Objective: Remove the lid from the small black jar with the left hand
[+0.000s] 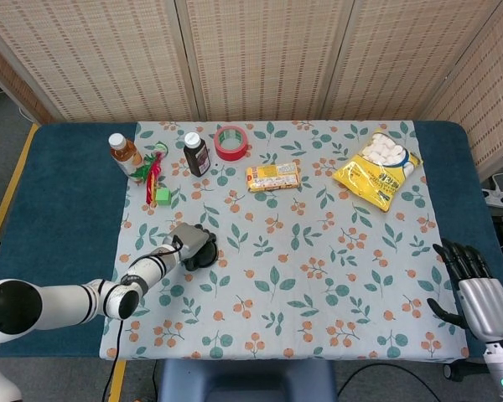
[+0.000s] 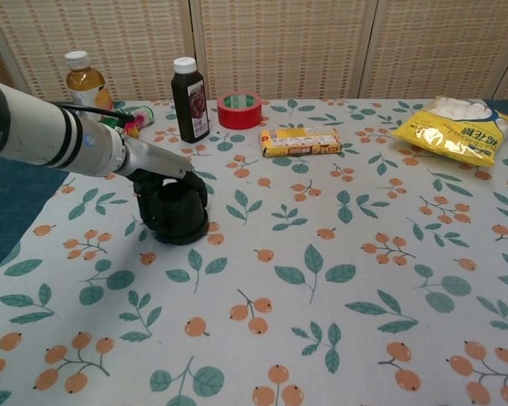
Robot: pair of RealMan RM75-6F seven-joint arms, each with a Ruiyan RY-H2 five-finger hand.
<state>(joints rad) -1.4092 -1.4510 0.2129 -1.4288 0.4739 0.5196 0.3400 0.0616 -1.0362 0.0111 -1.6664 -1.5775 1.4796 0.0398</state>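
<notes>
You cannot read any text in these two views. The yellow snack bag (image 2: 460,128) carries dark printed characters on its front, but they are too small and blurred to make out. The flat yellow box (image 2: 300,140) has a printed panel with red marks, also not legible. The dark bottle (image 2: 190,100) and the amber bottle (image 2: 85,81) both wear labels, and you can see no words on them. On the left arm (image 2: 34,131) a few dark letters show at the picture edge, cut off and unreadable.
</notes>
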